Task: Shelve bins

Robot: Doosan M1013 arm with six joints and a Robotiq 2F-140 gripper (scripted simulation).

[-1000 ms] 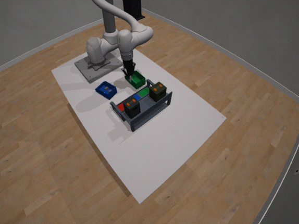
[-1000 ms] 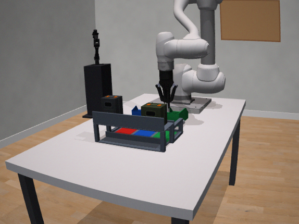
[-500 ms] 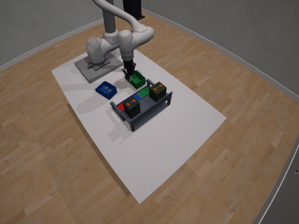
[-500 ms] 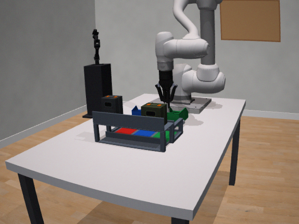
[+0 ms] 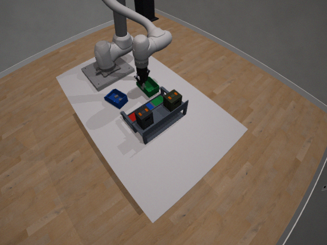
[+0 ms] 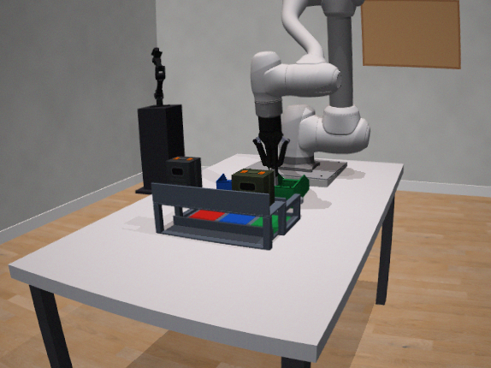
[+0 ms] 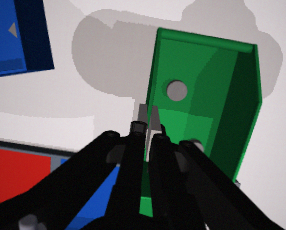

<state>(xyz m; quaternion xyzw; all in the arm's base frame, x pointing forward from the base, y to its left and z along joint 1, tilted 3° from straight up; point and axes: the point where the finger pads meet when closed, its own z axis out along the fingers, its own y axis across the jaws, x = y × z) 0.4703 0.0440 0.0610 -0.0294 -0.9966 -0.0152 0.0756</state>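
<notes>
White tabletop [image 5: 182,165] [image 6: 192,287] [image 7: 45,102] beneath a gripper [image 5: 143,86] [image 6: 274,169] [image 7: 146,116] with jaws clamped on the green bin's [image 5: 154,89] [image 6: 295,188] [image 7: 215,90] side wall.

The bin [image 5: 149,89] [image 6: 295,188] [image 7: 190,100] is plain green, the other [image 5: 115,99] [image 6: 223,183] [image 7: 37,35] blue.

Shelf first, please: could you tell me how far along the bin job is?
Nothing looks placed: the red mark, blue mark and green mark are all bare. In hand is the green bin, one side wall between the fingers of the gripper. Left: shelving it, then the blue bin, which sits on the table.
</notes>
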